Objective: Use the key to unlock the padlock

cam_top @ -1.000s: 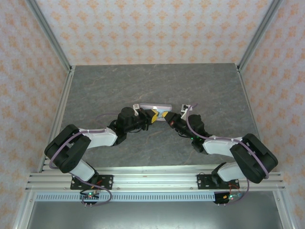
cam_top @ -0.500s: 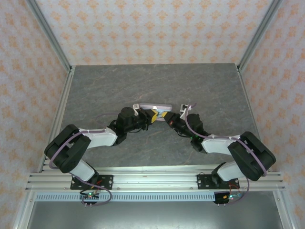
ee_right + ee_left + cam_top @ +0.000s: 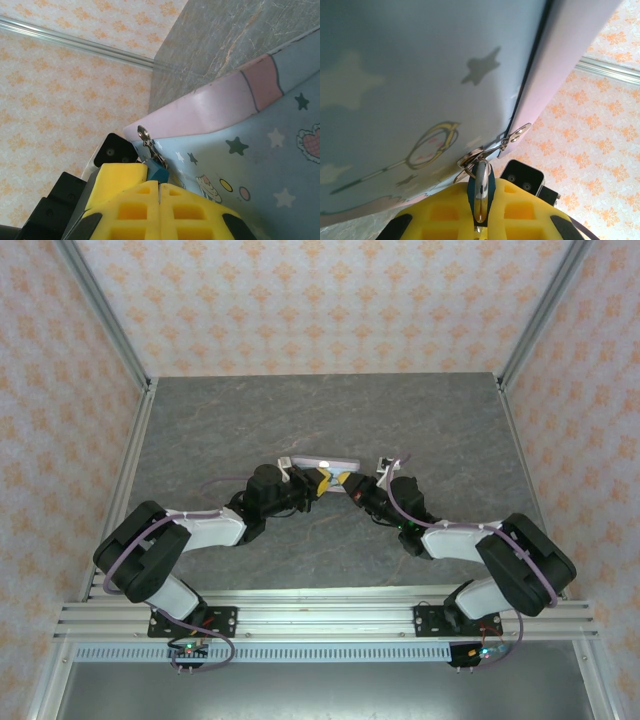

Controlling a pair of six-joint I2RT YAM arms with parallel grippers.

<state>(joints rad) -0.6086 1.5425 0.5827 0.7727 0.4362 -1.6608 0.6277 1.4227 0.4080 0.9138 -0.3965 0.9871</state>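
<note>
The teal padlock [image 3: 491, 189] hangs by its metal shackle from the hasp [image 3: 517, 132] of a pale blue cartoon tin [image 3: 395, 75]. My left gripper [image 3: 480, 210] is shut on the padlock's body. In the right wrist view the padlock [image 3: 158, 173] sits right at the tips of my right gripper [image 3: 160, 186], which is shut. A thin sliver in the seam between its fingers is the key [image 3: 159, 192], pointing at the padlock; its tip is hidden. From above, the left gripper [image 3: 321, 481] and right gripper [image 3: 346, 480] meet in front of the tin [image 3: 325, 461].
The tin stands mid-table on the grey stone tabletop [image 3: 330, 410], with its pink lid [image 3: 220, 107] shut. Aluminium frame posts and patterned walls enclose the table. Bare tabletop lies behind the tin and to both sides.
The right arm has edged slightly left, toward the left gripper and the tin. The left arm has held still, and both grippers stay shut.
</note>
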